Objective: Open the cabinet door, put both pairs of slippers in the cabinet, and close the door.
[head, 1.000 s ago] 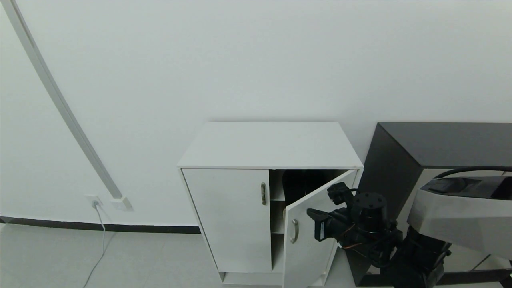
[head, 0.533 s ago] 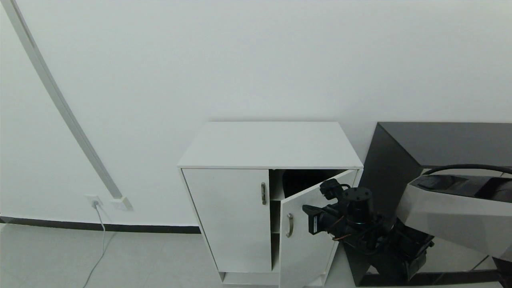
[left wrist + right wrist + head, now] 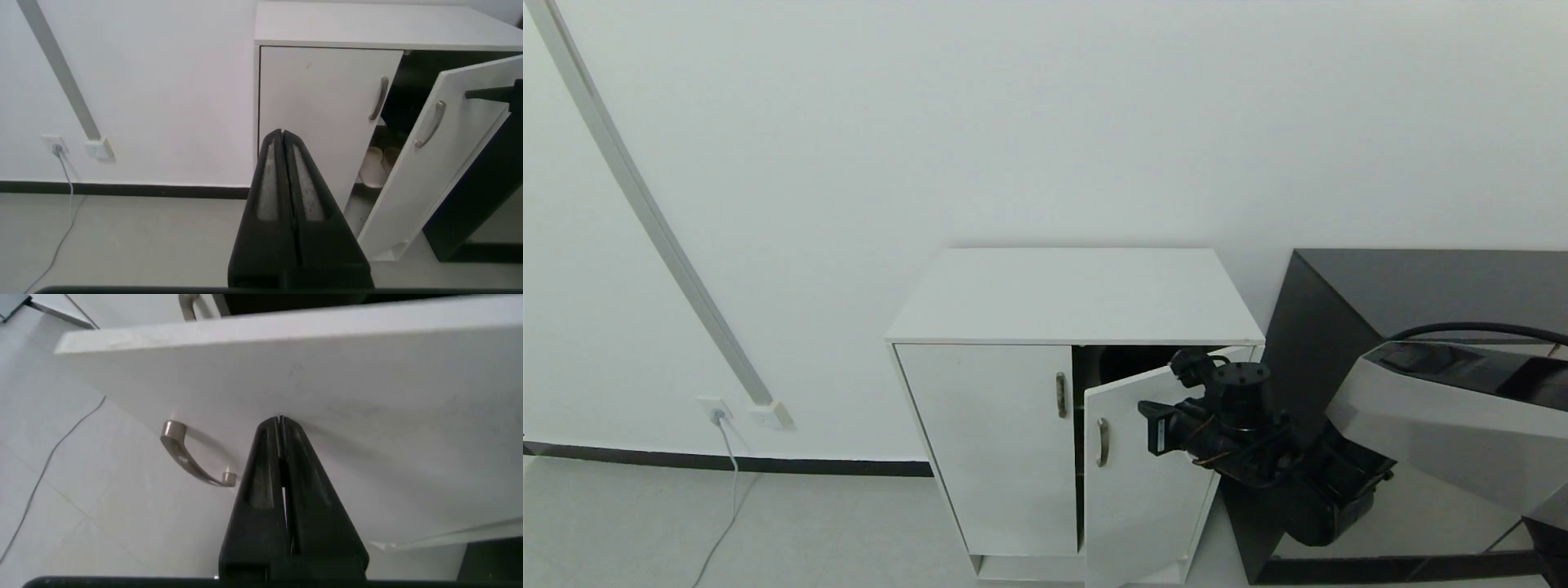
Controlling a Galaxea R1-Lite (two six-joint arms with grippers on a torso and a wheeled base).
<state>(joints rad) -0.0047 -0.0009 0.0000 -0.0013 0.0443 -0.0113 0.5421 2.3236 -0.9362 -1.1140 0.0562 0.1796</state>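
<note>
Right door (image 3: 1127,506) swung inward to a narrow gap, right pincer (image 3: 282,423) touching it.

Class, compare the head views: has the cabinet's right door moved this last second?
Yes. The right door swung toward closed; its handle now sits nearer the fixed left door handle.

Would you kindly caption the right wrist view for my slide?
Shut right tool at the white cabinet door, beside its curved handle.
</note>
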